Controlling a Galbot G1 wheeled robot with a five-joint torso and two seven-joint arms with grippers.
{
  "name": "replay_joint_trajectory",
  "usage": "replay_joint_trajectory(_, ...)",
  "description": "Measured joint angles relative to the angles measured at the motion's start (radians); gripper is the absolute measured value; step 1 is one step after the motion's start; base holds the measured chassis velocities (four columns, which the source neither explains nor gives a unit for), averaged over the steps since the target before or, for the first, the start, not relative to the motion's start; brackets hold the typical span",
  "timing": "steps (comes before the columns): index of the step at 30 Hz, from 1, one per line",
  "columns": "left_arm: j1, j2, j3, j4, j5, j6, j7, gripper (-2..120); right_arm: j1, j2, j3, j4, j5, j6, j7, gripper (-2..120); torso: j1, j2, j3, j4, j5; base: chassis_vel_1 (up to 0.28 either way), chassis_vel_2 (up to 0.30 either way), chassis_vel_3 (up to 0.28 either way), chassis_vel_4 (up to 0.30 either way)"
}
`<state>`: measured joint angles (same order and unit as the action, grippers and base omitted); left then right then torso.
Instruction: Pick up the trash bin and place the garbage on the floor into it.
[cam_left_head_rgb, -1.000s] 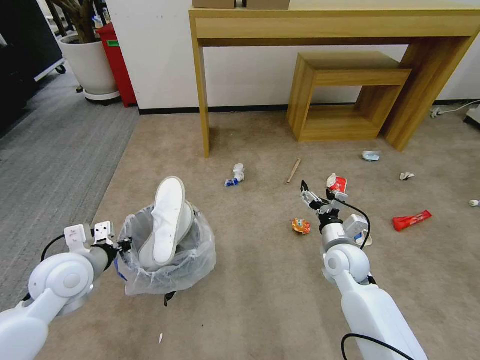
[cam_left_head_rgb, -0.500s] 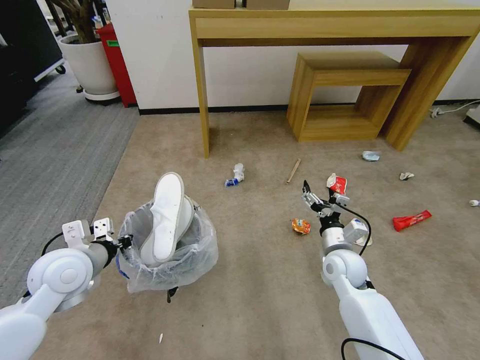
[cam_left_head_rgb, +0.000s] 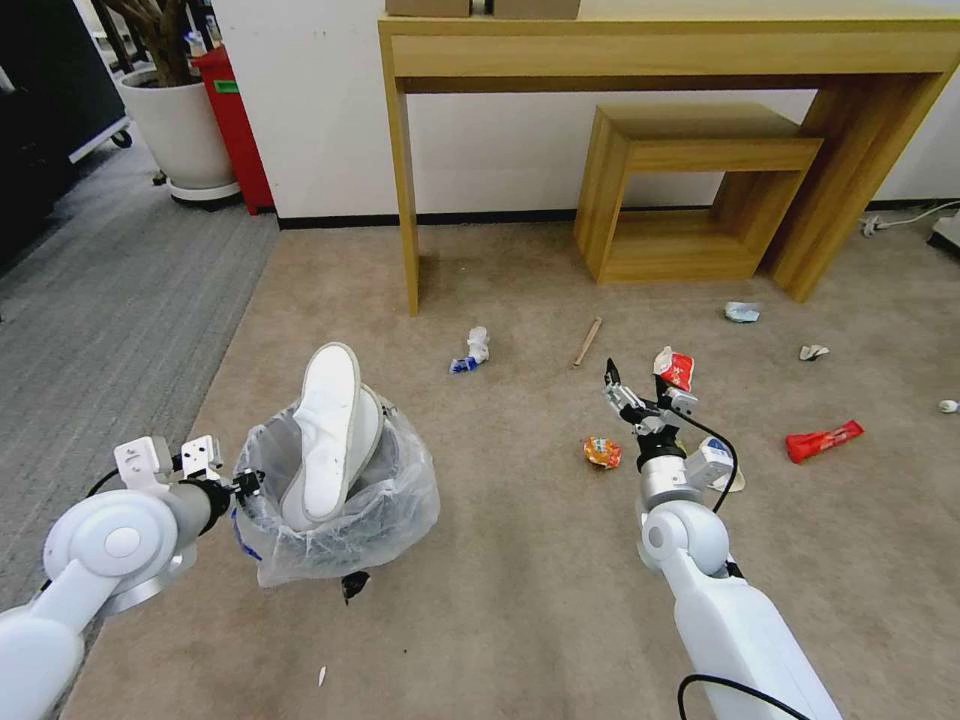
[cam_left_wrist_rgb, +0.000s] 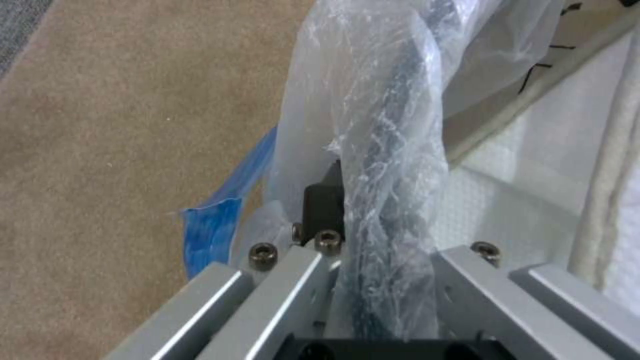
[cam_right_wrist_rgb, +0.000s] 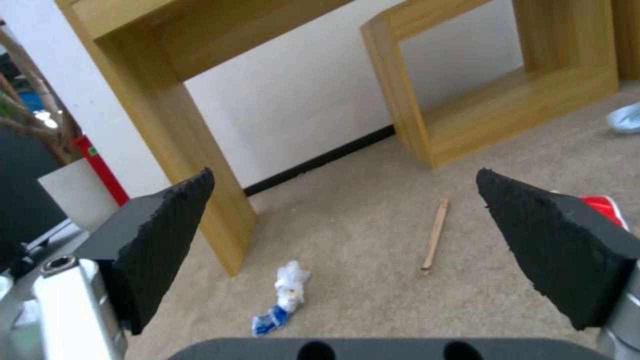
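Observation:
The trash bin (cam_left_head_rgb: 345, 515), lined with a crinkled clear bag, sits at the front left of the beige floor (cam_left_head_rgb: 520, 560). A white slipper (cam_left_head_rgb: 325, 440) sticks up out of it. My left gripper (cam_left_head_rgb: 243, 488) is shut on the bin's bagged rim (cam_left_wrist_rgb: 393, 150), beside the slipper (cam_left_wrist_rgb: 533, 200). My right gripper (cam_left_head_rgb: 637, 385) hovers open over the carpet between the orange wrapper (cam_left_head_rgb: 602, 452) and a red crumpled wrapper (cam_left_head_rgb: 676, 367). Its black pads (cam_right_wrist_rgb: 167, 225) stand wide apart, with the wooden stick (cam_right_wrist_rgb: 435, 234) and a white-blue wad (cam_right_wrist_rgb: 283, 295) ahead of them.
More litter lies to the right: a long red wrapper (cam_left_head_rgb: 823, 440), a pale blue wrapper (cam_left_head_rgb: 741, 312), a white tissue (cam_left_head_rgb: 813, 352). A wooden console table (cam_left_head_rgb: 405, 200) and a low wooden stool (cam_left_head_rgb: 690, 190) stand against the wall. Grey ribbed carpet (cam_left_head_rgb: 100, 300) and a plant pot (cam_left_head_rgb: 180, 130) are at the left.
My left arm has risen slightly and the bin with the slipper has tilted a little with it. My right gripper has edged forward, still open.

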<state>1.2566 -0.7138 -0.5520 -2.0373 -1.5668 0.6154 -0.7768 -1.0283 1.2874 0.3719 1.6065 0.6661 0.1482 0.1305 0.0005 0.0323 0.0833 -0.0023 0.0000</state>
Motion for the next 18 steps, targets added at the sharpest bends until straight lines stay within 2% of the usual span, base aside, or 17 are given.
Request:
replay_joint_trajectory(12,0.008,-0.020,0.011,-0.011,0.006,0.003,0.000,0,-0.025,-0.002,0.022,0.013,-0.033,0.004,0.003,100,0.000,0.000,0.000,0.0000,0.0000,0.000,0.000,0.000,0.000)
replay_joint_trajectory(13,0.011,-0.025,0.010,-0.022,0.008,0.003,0.000,0,-0.033,0.001,0.024,0.009,-0.053,0.055,-0.022,100,0.000,0.000,0.000,0.0000,0.0000,0.000,0.000,0.000,0.000)
replay_joint_trajectory(14,0.011,-0.025,0.010,-0.022,0.008,0.003,0.000,0,-0.033,0.001,0.024,0.009,-0.053,0.055,-0.022,100,0.000,0.000,0.000,0.0000,0.0000,0.000,0.000,0.000,0.000)
replay_joint_trajectory(15,0.016,-0.024,0.006,-0.032,0.008,0.004,0.000,0,-0.041,0.003,0.027,0.008,-0.078,0.098,-0.037,100,0.000,0.000,0.000,0.0000,0.0001,0.000,0.000,0.000,0.000)
replay_joint_trajectory(18,0.029,-0.019,0.001,-0.049,0.012,0.004,0.000,0,-0.077,0.004,0.040,0.043,-0.105,0.125,-0.051,100,0.000,0.000,0.000,-0.0002,0.0003,0.000,0.000,0.000,0.000)
